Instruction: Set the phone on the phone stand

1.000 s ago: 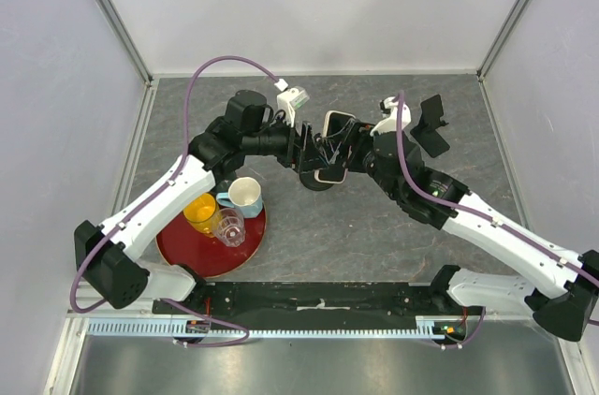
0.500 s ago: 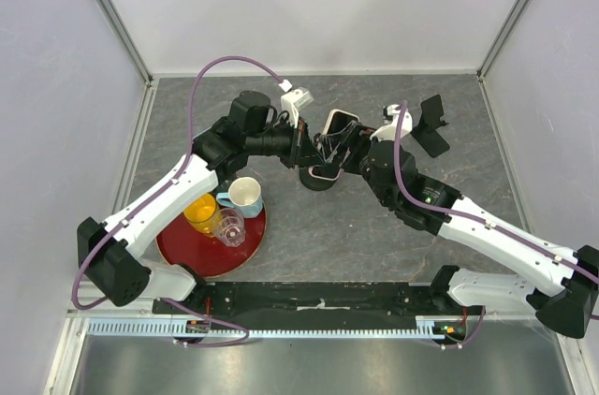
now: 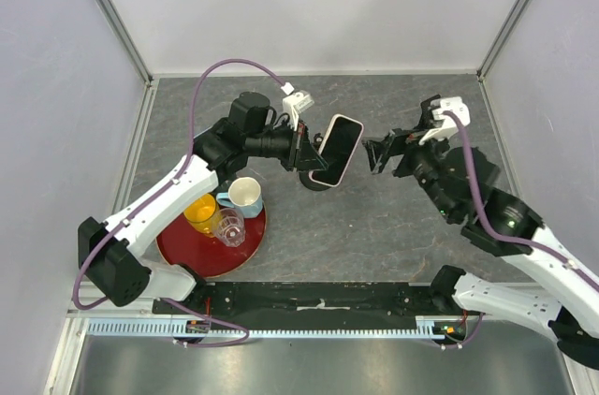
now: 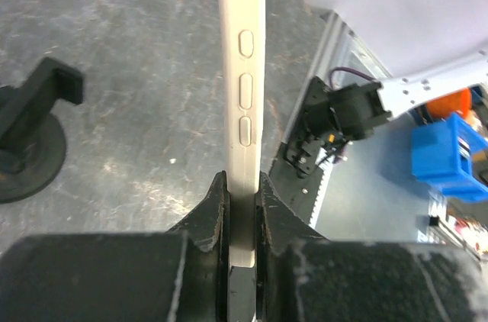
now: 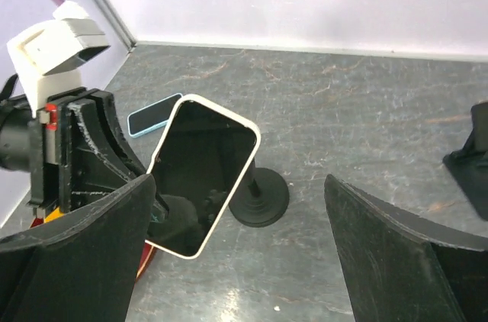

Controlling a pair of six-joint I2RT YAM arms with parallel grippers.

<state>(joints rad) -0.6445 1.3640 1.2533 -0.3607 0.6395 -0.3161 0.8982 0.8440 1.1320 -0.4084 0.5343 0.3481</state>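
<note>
Top external view: the phone [image 3: 339, 145] is seen up in the air over the middle of the table [image 3: 318, 238]. It's clamped by its lower end in the left pincer [image 3: 311, 149], with the dark screen tilted toward the right arm.

The phone stand [image 5: 261, 198] is best caught from the right wrist, post and round black base on the table just behind the phone's lower edge; from above it's mostly buried under the phone, and only a sliver of the base can be made out.

From the left wrist the phone is shown edge-on, white case and three side buttons, pinched between the fingers [image 4: 212, 211]; its bottom end is swallowed by the pincer body, so how deep it's seated can't be told.

The right pincer [image 3: 382, 153] is held spread wide with nothing in it, just beside the phone but apart from it.

A second black stand [image 5: 471, 146] is chopped off by the right edge of the right wrist view; a light-blue flat thing [image 5: 152, 117] is lying on the table behind the left pincer, possibly another phone, too small to be sure. A red plate [image 3: 198, 255] with cups [image 3: 243, 196] is sat by the left arm.
</note>
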